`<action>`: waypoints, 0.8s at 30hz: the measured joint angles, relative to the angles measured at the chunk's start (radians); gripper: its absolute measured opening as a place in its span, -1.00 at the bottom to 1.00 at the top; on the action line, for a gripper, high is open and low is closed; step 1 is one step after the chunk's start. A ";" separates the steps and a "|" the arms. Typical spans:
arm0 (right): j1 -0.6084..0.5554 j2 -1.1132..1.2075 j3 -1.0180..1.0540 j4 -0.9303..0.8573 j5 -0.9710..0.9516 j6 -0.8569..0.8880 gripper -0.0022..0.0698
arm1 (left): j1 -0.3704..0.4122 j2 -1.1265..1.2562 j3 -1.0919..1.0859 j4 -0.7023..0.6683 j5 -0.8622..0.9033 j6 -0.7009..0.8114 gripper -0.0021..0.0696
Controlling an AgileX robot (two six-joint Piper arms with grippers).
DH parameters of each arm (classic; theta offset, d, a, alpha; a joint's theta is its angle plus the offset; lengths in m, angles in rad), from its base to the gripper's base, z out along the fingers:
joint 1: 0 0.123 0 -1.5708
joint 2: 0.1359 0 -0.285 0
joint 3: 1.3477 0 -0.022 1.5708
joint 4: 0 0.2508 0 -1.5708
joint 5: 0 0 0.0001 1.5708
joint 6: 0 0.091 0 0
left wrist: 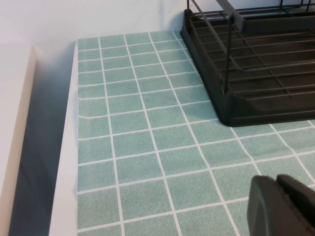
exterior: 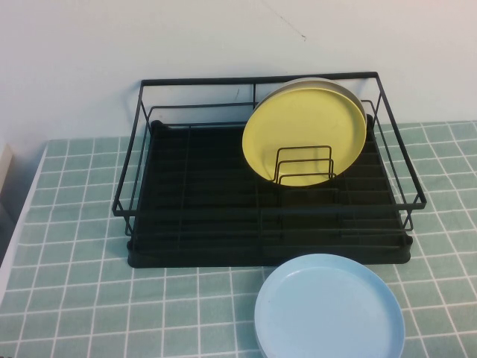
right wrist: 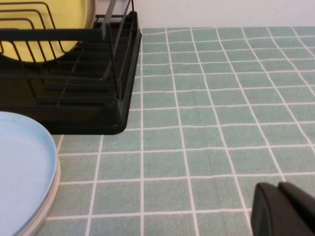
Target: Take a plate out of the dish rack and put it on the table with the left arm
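The yellow plate (exterior: 298,127) stands on edge in the back right of the black wire dish rack (exterior: 194,224), leaning behind a small wire divider. It also shows in the right wrist view (right wrist: 74,12). Neither arm shows in the high view. My left gripper (left wrist: 276,178) is shut and empty, low over the green tiled table (left wrist: 147,137), short of the rack's near left corner (left wrist: 256,73). My right gripper (right wrist: 278,185) is shut and empty over the tiles to the right of the rack (right wrist: 74,108).
A grey-white plate (exterior: 339,86) stands right behind the yellow one. A light blue plate (exterior: 328,309) lies on the table in front of the rack, also in the right wrist view (right wrist: 19,172), with a pale rim under it. The table's left edge (left wrist: 66,147) drops off.
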 joint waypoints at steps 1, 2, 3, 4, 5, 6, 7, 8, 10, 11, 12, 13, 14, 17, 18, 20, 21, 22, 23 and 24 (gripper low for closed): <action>0.000 0.000 0.000 0.000 0.000 0.000 -0.94 | 0.000 0.000 0.000 0.000 0.000 0.000 -0.95; 0.000 0.000 0.000 0.000 0.000 0.000 -0.94 | 0.000 0.000 0.000 0.000 0.000 0.000 -0.95; 0.000 0.000 0.000 0.000 0.000 0.000 -0.94 | 0.000 0.000 0.000 0.000 0.000 0.000 -0.95; 0.000 0.000 0.000 0.000 0.000 0.000 -0.94 | 0.000 0.000 0.000 0.000 0.000 0.000 -0.95; 0.000 0.000 0.000 0.000 0.000 0.000 -0.94 | 0.000 0.000 0.000 0.000 0.000 0.000 -0.95; 0.000 0.000 0.000 0.000 0.000 0.000 -0.94 | 0.000 0.000 0.000 0.000 0.000 0.000 -0.95; 0.000 0.000 0.000 0.000 0.000 0.000 -0.94 | 0.000 0.000 0.000 0.000 -0.002 0.000 -0.95; 0.000 0.000 0.000 0.000 0.000 0.000 -0.94 | 0.000 0.000 0.000 0.000 -0.007 0.000 -0.95; 0.000 0.000 0.000 0.000 0.000 0.000 -0.94 | 0.000 0.000 0.002 0.002 -0.023 0.000 -0.95; 0.000 0.000 0.000 0.000 0.000 0.000 -0.94 | 0.000 0.000 0.004 0.002 -0.039 0.000 -0.95; 0.000 0.000 0.000 0.000 0.000 0.000 -0.94 | 0.000 0.000 0.006 0.002 -0.054 0.000 -0.95; 0.000 0.000 0.000 0.000 0.000 0.000 -0.94 | 0.000 0.000 0.006 0.002 -0.065 0.000 -0.95; 0.000 0.000 0.000 0.000 0.000 0.000 -0.94 | 0.000 0.000 0.006 0.002 -0.082 0.000 -0.95; 0.000 0.000 0.000 0.000 0.000 0.000 -0.94 | 0.000 0.000 0.006 -0.012 -0.165 0.000 -0.95; 0.000 0.000 0.000 0.000 0.000 0.000 -0.94 | 0.000 0.000 0.006 -0.017 -0.195 0.000 -0.95; 0.000 0.000 0.000 0.000 0.000 0.000 -0.94 | 0.000 0.000 0.006 -0.026 -0.246 0.000 -0.95; 0.000 0.000 0.000 0.000 0.000 0.000 -0.94 | 0.000 0.000 0.006 -0.029 -0.268 0.000 -0.95; 0.000 0.000 0.000 0.000 0.000 0.000 -0.94 | 0.000 0.000 0.006 -0.036 -0.295 0.000 -0.95; 0.000 0.000 0.000 0.000 0.000 0.000 -0.94 | 0.000 0.000 0.006 -0.041 -0.323 0.000 -0.95; 0.000 0.000 0.000 0.000 0.000 0.000 -0.94 | 0.000 0.000 0.006 -0.043 -0.353 0.000 -0.95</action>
